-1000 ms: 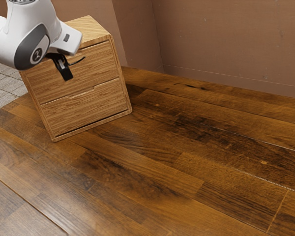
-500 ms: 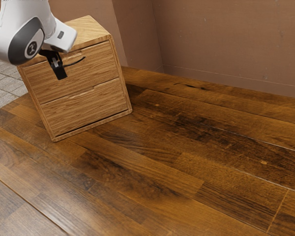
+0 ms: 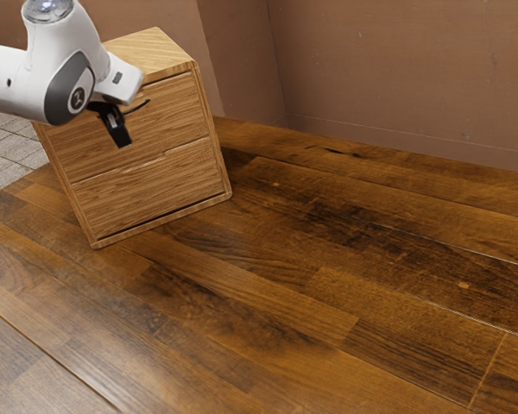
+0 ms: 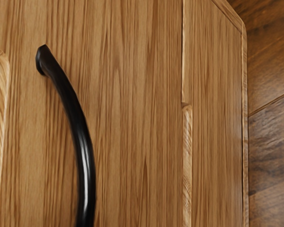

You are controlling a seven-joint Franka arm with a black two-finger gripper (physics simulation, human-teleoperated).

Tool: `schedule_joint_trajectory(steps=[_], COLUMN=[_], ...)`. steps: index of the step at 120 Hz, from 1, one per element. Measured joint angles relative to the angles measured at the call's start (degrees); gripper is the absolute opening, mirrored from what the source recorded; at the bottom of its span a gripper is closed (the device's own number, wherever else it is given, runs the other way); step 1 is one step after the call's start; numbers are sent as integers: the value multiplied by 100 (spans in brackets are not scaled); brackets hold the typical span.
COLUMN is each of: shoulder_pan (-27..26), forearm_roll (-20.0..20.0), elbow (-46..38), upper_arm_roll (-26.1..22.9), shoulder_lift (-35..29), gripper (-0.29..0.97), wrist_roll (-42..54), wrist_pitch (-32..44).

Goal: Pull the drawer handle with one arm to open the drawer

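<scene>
A light wooden cabinet point(image 3: 147, 185) with two drawers stands at the exterior view's upper left. Its top drawer point(image 3: 168, 112) carries a curved black handle point(image 3: 136, 108); the drawer front looks close to flush with the cabinet. My gripper point(image 3: 117, 129) hangs in front of that top drawer, at the handle's end nearer the exterior view's left. The wrist view looks straight onto the drawer front, where the black handle point(image 4: 78, 137) arcs across the wood close under my hand.
The lower drawer point(image 3: 151, 185) has a shallow wooden grip and sits closed. Dark plank flooring point(image 3: 328, 285) spreads toward the exterior view's right. A brown wall point(image 3: 397, 69) rises behind, and grey tiles point(image 3: 4, 147) lie left of the cabinet.
My hand swung toward the exterior view's left half a second ago and has come back right, ending slightly right of its place a second ago. The cabinet looks unmoved.
</scene>
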Motion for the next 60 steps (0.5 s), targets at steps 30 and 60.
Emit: schedule_joint_trajectory(steps=[30, 60], shoulder_pan=[119, 120], forearm_roll=[-9, 46], elbow=[56, 56], upper_arm_roll=[-235, -441], shoulder_lift=[49, 22], gripper=[94, 68], wrist_roll=[185, 293], wrist_pitch=[24, -17])
